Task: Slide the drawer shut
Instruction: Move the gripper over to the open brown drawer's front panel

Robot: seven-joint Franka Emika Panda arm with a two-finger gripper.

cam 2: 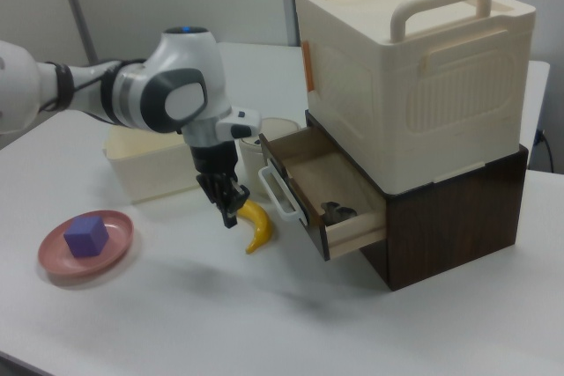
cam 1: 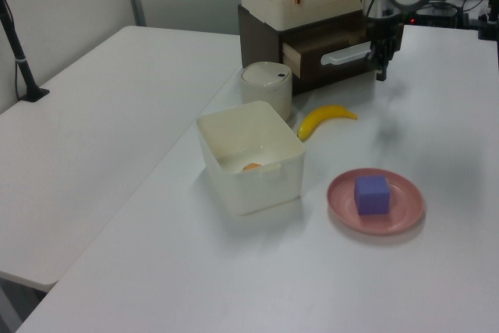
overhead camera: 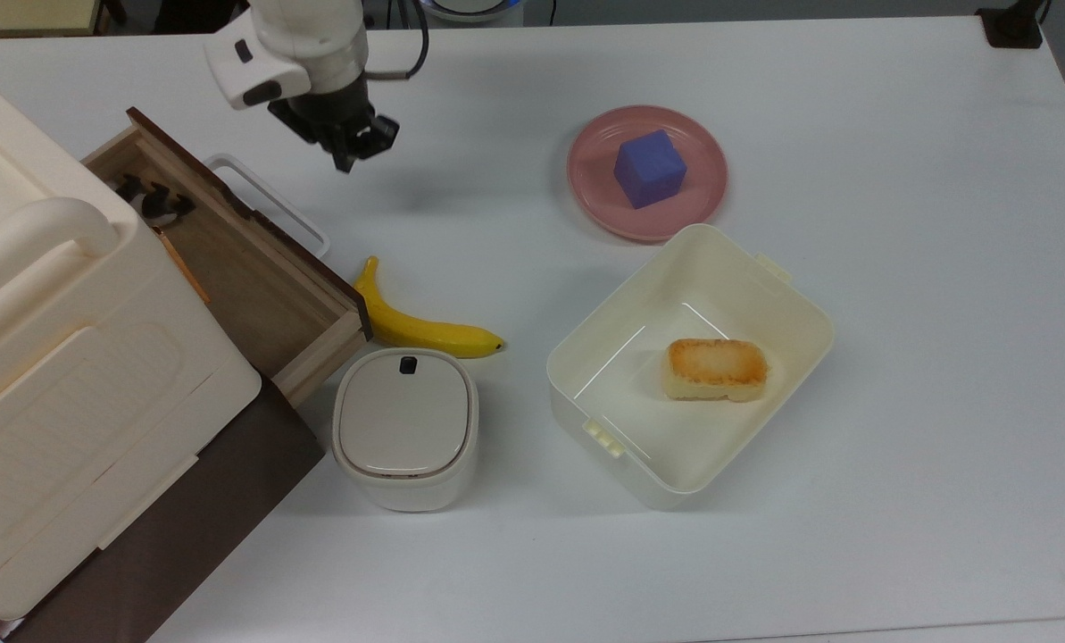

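Note:
The drawer (overhead camera: 260, 290) stands pulled out of the dark brown cabinet (overhead camera: 211, 500), showing light wood sides, a brown floor and small dark items (overhead camera: 153, 198) at one side. Its white loop handle (overhead camera: 269, 204) sticks out from the dark front panel toward the table. My gripper (overhead camera: 358, 150) hangs shut, with nothing in it, over the table a little to the top view's right of the handle's far end and apart from it. In the left view the gripper (cam 1: 382, 72) is just right of the handle (cam 1: 347, 54). In the right view the gripper (cam 2: 231, 214) points down, left of the handle (cam 2: 278, 191).
A banana (overhead camera: 420, 329) lies on the table just in front of the drawer. A lidded cream canister (overhead camera: 404, 429) stands beside the cabinet. An open cream tub (overhead camera: 577, 357) holds a piece of bread (overhead camera: 716, 368). A pink plate (overhead camera: 709, 195) carries a purple cube (overhead camera: 649, 168). A cream box (overhead camera: 68, 375) sits on the cabinet.

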